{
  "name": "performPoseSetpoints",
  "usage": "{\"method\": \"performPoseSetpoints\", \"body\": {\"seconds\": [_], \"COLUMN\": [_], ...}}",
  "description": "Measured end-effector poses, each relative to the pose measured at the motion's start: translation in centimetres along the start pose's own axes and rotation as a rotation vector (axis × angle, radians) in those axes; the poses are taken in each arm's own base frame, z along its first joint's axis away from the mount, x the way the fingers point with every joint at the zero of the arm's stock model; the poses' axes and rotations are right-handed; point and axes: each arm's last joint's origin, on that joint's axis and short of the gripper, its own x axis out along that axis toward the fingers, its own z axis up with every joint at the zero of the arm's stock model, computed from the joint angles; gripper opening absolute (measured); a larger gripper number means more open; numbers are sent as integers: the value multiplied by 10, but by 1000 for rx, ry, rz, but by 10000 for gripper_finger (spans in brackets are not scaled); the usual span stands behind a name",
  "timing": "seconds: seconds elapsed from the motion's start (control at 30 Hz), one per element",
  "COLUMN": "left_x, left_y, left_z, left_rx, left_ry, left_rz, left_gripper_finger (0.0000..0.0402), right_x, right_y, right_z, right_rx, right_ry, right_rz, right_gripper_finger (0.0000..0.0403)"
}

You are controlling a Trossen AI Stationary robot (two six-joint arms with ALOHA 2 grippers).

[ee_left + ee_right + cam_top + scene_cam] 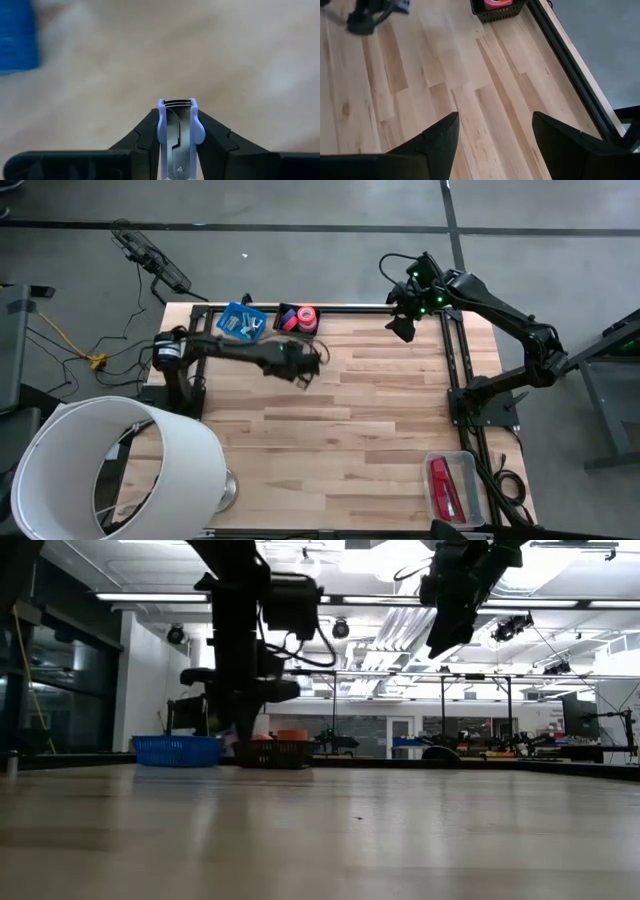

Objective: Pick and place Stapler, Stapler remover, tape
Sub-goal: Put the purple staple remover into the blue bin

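My left gripper (pixel 305 368) hovers over the wooden table just near of the two baskets, shut on a staple remover (pixel 177 135) with lavender plastic sides and a silvery metal claw. The blue basket (pixel 240 322) holds more silvery claw pieces. Tape rolls (pixel 303 318) in red and orange lie in the black basket (pixel 287 312) beside it. The red stapler (pixel 443 485) lies in a clear tray (pixel 470 470) at the table's near right corner. My right gripper (pixel 403 328) hangs open, high over the far right of the table, and touches nothing. My left gripper pinches the staple remover between its two fingers, one finger on each lavender plastic side (pixel 161 131). The metal claw end (pixel 177 103) points forward past the fingertips. The remover is lifted clear of the table.
A large white cylinder (pixel 110 470) fills the near left corner. A black frame rail (pixel 455 360) runs along the right side of the table. The right wrist view shows bare wood (pixel 470 90) below that gripper, with the black basket (pixel 497 12) beyond.
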Motion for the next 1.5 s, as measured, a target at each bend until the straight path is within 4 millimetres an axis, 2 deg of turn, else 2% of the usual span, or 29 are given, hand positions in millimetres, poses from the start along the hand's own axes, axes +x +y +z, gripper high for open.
{"method": "performPoseSetpoints", "body": {"seconds": [0.23,0.4,0.67,1.2,1.37,1.5], "left_x": [21,32,23,38,45,53], "left_y": [41,68,108,180,194,199], "left_z": [43,62,86,101,100,95], "left_rx": [-210,-303,-397,-645,-776,-814], "left_ry": [-46,-56,-137,-128,-107,-97], "left_rz": [92,139,181,404,443,473], "left_gripper_finger": [88,88,88,88,88,88], "right_x": [0,0,0,-1,-1,-1], "right_y": [-1,-1,-1,-6,-8,-8], "right_z": [0,0,3,12,12,13], "right_rx": [-2,-2,1,-8,10,24], "right_ry": [-3,-3,-22,-102,-92,-103], "right_rz": [-11,-11,-22,-114,-165,-175], "right_gripper_finger": [243,243,243,243,243,243]}}
